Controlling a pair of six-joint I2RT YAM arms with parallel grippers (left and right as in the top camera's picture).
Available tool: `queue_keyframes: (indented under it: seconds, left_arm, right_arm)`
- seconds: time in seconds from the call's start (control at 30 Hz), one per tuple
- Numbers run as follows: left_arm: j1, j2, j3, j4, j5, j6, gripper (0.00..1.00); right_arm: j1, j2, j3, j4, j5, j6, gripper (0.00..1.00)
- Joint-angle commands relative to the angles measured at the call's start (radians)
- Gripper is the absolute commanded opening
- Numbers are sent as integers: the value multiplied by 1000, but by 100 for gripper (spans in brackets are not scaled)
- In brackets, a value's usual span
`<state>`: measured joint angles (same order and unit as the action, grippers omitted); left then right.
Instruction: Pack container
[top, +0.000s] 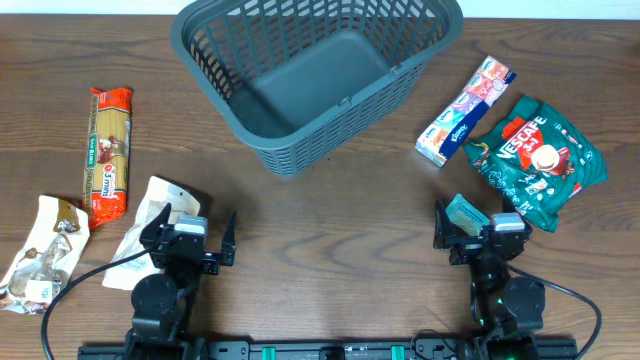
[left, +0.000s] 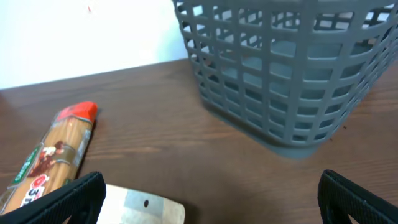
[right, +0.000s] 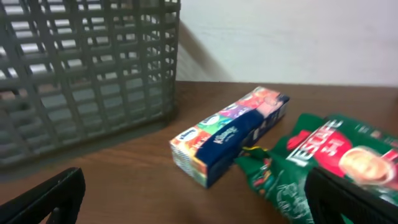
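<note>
The dark grey slatted basket (top: 316, 70) stands empty at the back middle of the table; it also shows in the left wrist view (left: 292, 68) and the right wrist view (right: 81, 74). A spaghetti packet (top: 107, 152) lies at the left, also in the left wrist view (left: 50, 155). A white packet (top: 148, 228) lies under my left gripper (top: 195, 240), which is open and empty. A colourful tissue box (top: 465, 110) and a green Nescafe bag (top: 535, 160) lie at the right, ahead of my open, empty right gripper (top: 478, 232).
A clear packet with brown and white contents (top: 40, 255) lies at the far left front. The wood table (top: 330, 230) runs between the arms, with a wall behind the basket.
</note>
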<state>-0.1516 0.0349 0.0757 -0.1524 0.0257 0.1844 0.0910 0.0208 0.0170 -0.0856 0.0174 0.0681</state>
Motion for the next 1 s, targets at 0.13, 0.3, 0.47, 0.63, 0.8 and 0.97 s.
queue_keyframes:
  seconds: [0.13, 0.3, 0.47, 0.63, 0.8, 0.97]
  left_arm:
    - [5, 15, 53, 18, 48, -226, 99]
    - [5, 150, 272, -151, 56, -223, 99]
    - [5, 409, 570, -364, 56, -224, 99]
    - [5, 694, 874, -595, 59, -223, 99]
    - [5, 881, 1100, -752, 77, -224, 99]
    - [5, 931, 1188, -755, 125, -224, 99]
  right_arm:
    - [6, 119, 124, -66, -97, 216, 99]
    - [-16, 343, 416, -246, -98, 191, 99]
    - [-34, 642, 790, -475, -146, 125, 99]
    - [-40, 955, 1247, -730, -227, 23, 99]
    - [-40, 1260, 1725, -955, -354, -117, 99]
    - [-40, 1524, 2136, -1149, -363, -122, 91]
